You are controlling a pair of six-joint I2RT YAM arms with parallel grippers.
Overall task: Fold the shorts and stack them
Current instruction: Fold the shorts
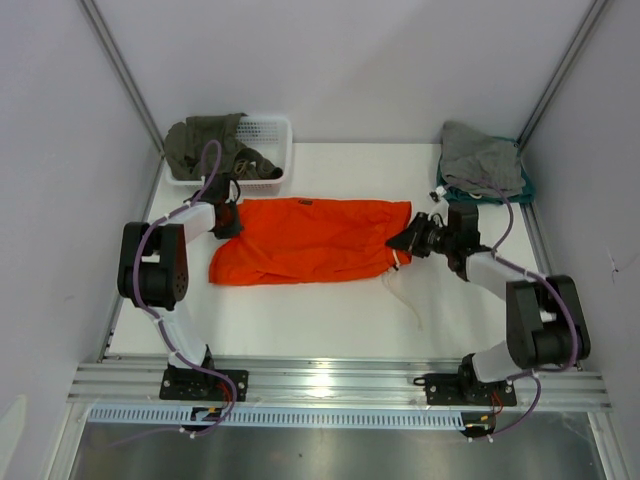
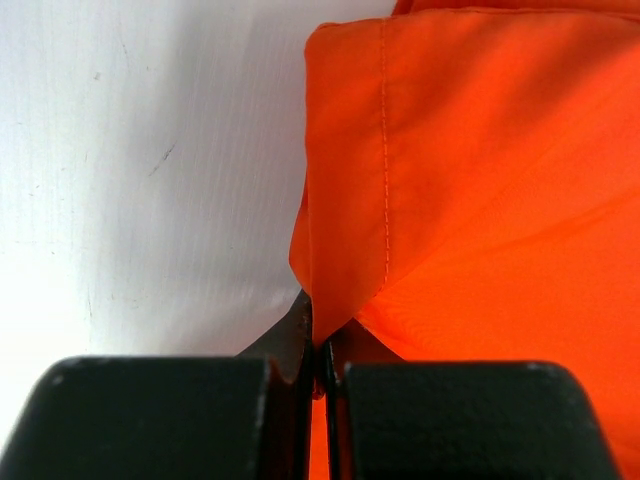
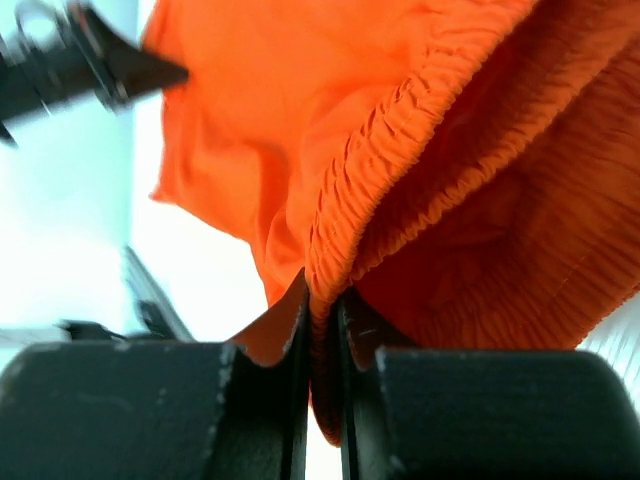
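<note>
The bright orange shorts lie stretched across the middle of the white table, waistband to the right. My left gripper is shut on the shorts' left hem corner. My right gripper is shut on the gathered elastic waistband at the shorts' right end and holds it slightly lifted. A white drawstring trails from the waistband toward the front of the table. In the right wrist view the left gripper's black tip shows at the far end of the fabric.
A white basket at the back left holds an olive-green garment. Grey and teal garments are piled at the back right. White walls and metal frame rails enclose the table; an aluminium rail runs along the front.
</note>
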